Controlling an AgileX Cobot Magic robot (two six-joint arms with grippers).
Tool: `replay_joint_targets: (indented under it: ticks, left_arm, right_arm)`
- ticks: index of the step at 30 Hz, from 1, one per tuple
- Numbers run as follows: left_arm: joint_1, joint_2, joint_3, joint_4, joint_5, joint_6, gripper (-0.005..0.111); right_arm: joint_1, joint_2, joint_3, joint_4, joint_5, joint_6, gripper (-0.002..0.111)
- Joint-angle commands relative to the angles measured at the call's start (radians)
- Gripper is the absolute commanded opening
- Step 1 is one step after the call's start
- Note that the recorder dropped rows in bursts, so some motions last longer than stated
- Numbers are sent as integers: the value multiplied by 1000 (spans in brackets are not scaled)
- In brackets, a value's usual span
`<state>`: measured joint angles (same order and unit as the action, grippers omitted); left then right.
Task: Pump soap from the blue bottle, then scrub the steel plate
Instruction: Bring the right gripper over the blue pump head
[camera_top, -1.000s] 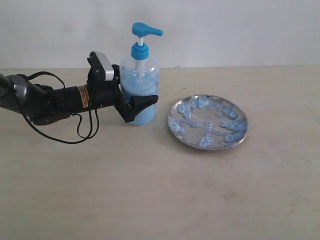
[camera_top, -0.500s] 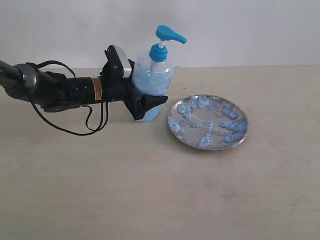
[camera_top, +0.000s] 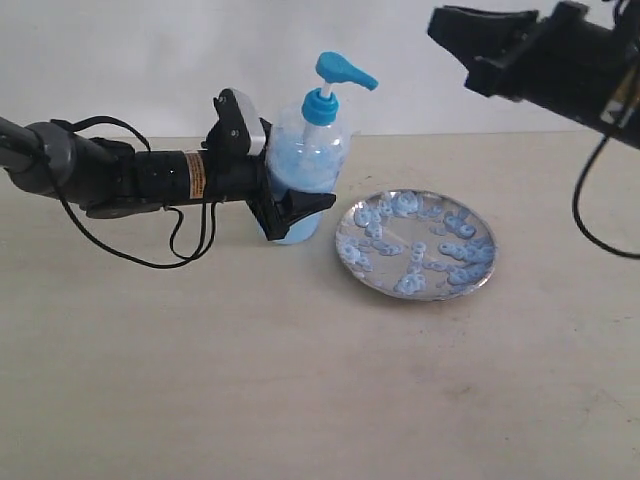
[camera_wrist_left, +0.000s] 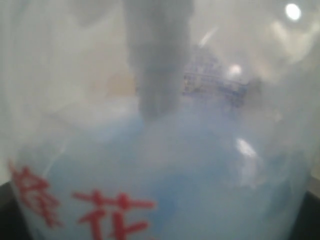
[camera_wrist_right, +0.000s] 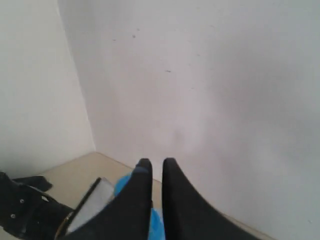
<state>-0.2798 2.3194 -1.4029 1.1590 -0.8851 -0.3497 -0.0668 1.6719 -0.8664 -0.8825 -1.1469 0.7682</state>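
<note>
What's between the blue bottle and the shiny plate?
Just the tip of the left gripper holding the blue bottle, then bare table up to the steel plate, in the exterior view.

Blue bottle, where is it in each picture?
Exterior view: the blue bottle tilts left of the middle, beside the steel plate.
Left wrist view: the blue bottle fills the picture, blurry.
Right wrist view: only its pump head peeks out behind the right tool.
Shared landmark: the pump head, also in the exterior view.

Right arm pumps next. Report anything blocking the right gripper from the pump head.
Nothing visible does: only open air lies between the right gripper and the pump head. The left gripper clamps the blue bottle lower down.
</note>
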Motion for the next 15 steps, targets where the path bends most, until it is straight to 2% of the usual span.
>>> replay_joint_targets:
  ticks: [1,5,12,15]
  left_arm:
    - [-12,-3,0,42,30,-17,4]
    - [-12,-3,0,42,30,-17,4]
    - [-12,-3,0,42,30,-17,4]
    - [-12,-3,0,42,22,-17,4]
  right_arm:
    - [53,95,-216,-188,52,128,4]
    - [137,122,-298,-285,167,156,4]
    - [249,125,-314,-273,500,64,4]
    - [263,144,-314,-273,554,60,4]
